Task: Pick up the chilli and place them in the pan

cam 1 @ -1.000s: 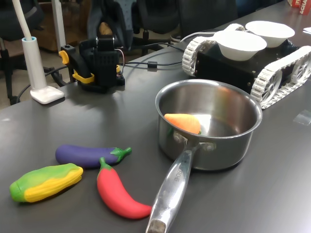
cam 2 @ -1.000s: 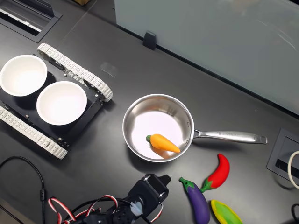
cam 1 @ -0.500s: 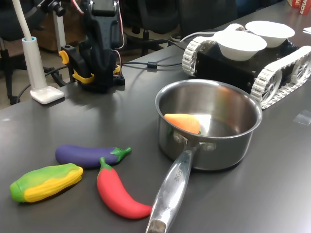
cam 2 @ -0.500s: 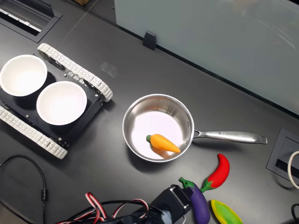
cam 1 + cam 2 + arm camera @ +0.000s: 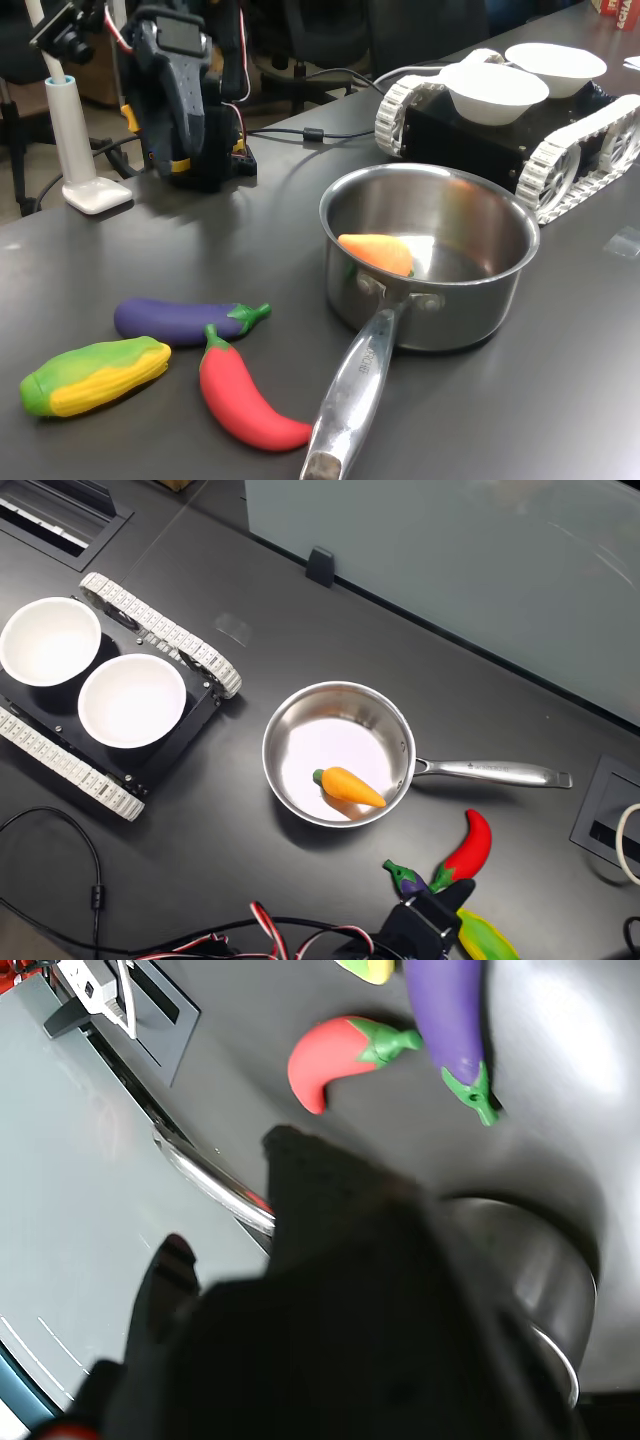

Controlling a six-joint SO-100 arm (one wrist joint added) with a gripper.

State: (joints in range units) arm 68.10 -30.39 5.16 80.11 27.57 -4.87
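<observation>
Only first exterior view shows whole eggplant [image 5: 185,320]; second hides it.

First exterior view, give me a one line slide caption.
Red chilli lies on the table beside the eggplant, outside the steel pan holding an orange carrot toy.

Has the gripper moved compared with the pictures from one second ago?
Yes. In the second exterior view the gripper has shifted toward the second exterior view's right, from below the pan to over the eggplant, beside the chilli.
</observation>
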